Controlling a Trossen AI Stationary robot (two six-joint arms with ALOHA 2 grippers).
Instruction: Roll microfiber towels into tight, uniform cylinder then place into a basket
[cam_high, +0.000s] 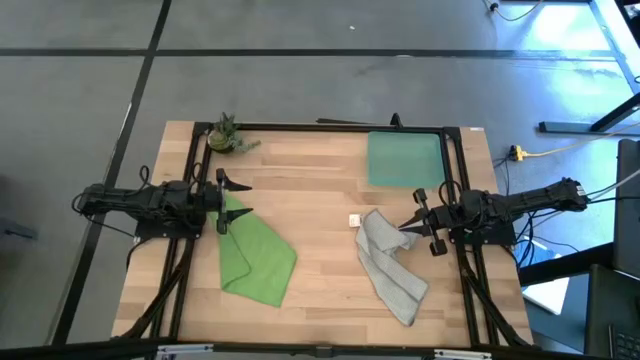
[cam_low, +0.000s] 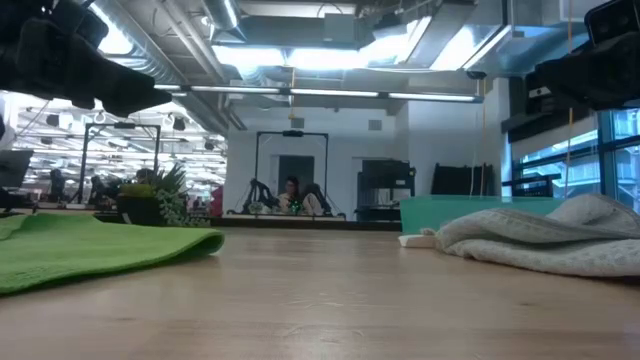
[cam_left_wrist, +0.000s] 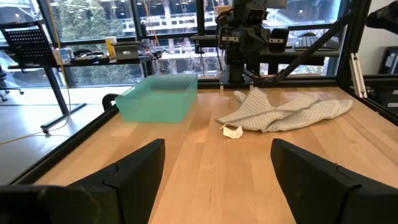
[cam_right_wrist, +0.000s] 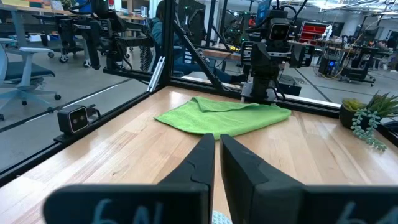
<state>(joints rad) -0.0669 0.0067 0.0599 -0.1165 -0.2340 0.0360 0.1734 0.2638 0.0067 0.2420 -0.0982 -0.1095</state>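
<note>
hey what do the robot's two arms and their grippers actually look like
Both arms are dark, nearly black, jointed segments with black cables trailing along them. The left gripper and right gripper each end in two dark, tapering fingers, flat-sided and wedge-like. Faint pale lettering shows on the right gripper's body in its wrist view.

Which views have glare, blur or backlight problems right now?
High view: blue-white glare on the floor at the upper right. Low view: blown-out ceiling lights, green towel soft in the foreground. Left wrist view: bright windows behind the basket.
</note>
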